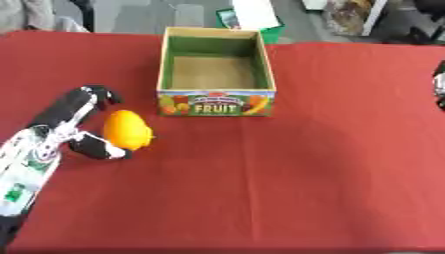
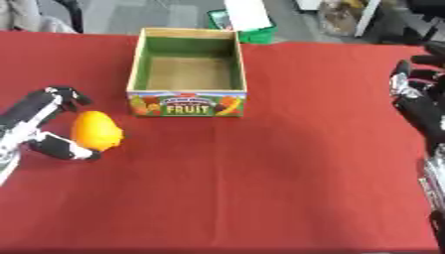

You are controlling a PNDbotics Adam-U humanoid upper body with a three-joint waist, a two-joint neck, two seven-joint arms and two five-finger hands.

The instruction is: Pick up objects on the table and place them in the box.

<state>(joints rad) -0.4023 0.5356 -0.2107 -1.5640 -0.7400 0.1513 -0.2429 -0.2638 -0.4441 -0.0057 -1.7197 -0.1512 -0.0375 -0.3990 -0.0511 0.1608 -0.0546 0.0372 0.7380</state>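
Left hand [image 1: 76, 124] was curled around the orange fruit [image 1: 127, 130] near the table's [image 1: 287, 188] left edge, long axis horizontal, the FRUIT box [image 1: 216, 105] just beyond to its right; right hand [image 2: 419, 101] idle, fingers relaxed, far right edge.

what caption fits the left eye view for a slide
Left robot hand curls around an orange fruit beside the open fruit box on red cloth.

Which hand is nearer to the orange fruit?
Left. The left hand curls around the orange fruit; the right hand rests far away at the table's right edge.
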